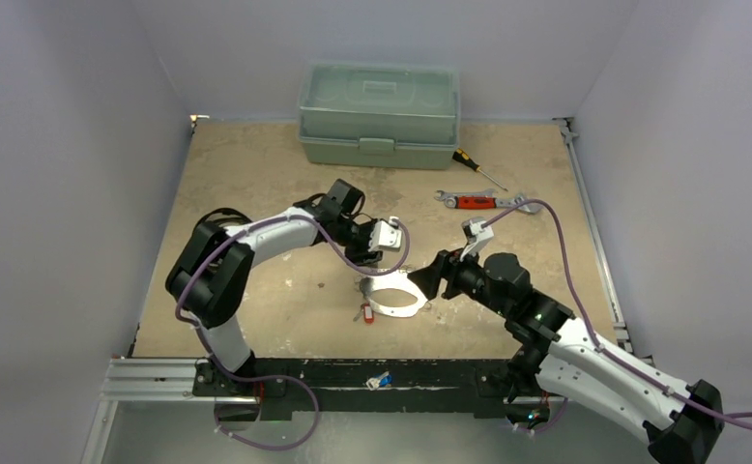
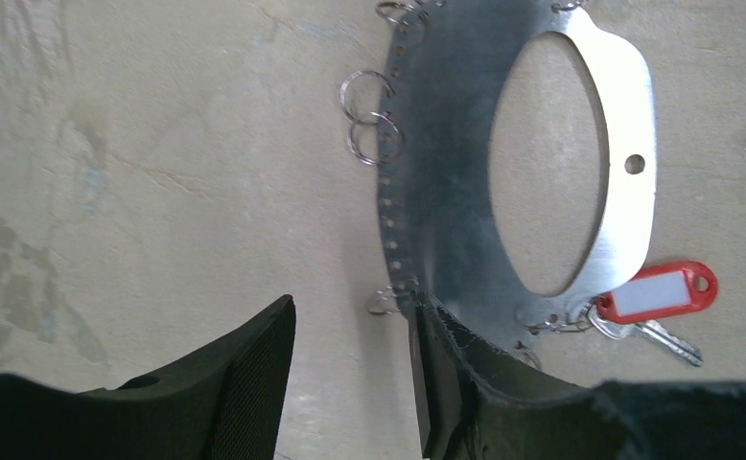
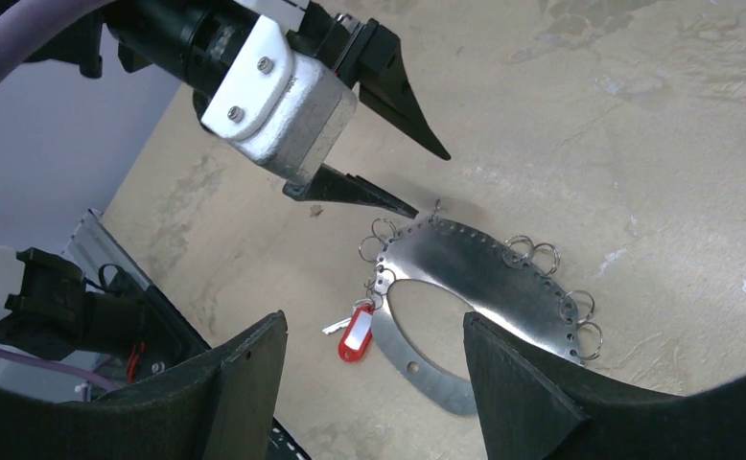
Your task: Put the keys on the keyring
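The keyring (image 1: 401,311) (image 2: 446,192) (image 3: 475,264) is a flat silver oval plate with a large cut-out. Holes and small split rings (image 2: 374,134) run along its edge, and it lies flat mid-table. A silver key with a red tag (image 1: 367,314) (image 2: 657,292) (image 3: 353,335) hangs from a ring at its near-left end. Another key with a blue tag (image 1: 380,381) lies on the black rail. My left gripper (image 1: 380,263) (image 2: 353,307) (image 3: 430,184) is open just above the plate's far-left edge, one fingertip at the rim. My right gripper (image 1: 428,280) (image 3: 374,321) is open and empty, right of the plate.
A green toolbox (image 1: 379,116) stands at the back. A screwdriver (image 1: 477,169) and a red-handled wrench (image 1: 474,201) lie back right. The black rail (image 1: 285,375) runs along the near edge between the arm bases.
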{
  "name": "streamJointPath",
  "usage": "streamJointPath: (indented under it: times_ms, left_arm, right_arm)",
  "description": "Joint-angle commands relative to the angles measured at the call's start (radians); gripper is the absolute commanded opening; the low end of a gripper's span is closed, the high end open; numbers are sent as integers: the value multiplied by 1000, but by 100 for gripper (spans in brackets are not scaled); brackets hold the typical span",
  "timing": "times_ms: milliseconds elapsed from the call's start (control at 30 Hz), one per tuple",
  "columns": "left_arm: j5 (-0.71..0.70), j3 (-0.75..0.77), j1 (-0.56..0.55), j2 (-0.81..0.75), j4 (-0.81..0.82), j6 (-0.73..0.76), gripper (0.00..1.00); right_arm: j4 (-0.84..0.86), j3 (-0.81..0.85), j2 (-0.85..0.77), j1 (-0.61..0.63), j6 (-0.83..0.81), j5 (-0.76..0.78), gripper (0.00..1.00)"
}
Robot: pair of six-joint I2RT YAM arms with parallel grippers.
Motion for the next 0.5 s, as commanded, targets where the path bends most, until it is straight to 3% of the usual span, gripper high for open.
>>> streamJointPath:
  times_ms: [0, 233, 467]
  left_arm:
    - [-8, 163, -17, 70, -220, 206, 46]
    - [-67, 390, -49, 246, -483, 314, 45]
    - [-113, 425, -64, 258, -574, 321, 45]
  right_arm:
    - [-22, 13, -28, -3, 1, 17, 71]
    - [-78, 36, -72, -4, 0, 1, 71]
    - [-135, 53, -154, -4, 17, 51, 72]
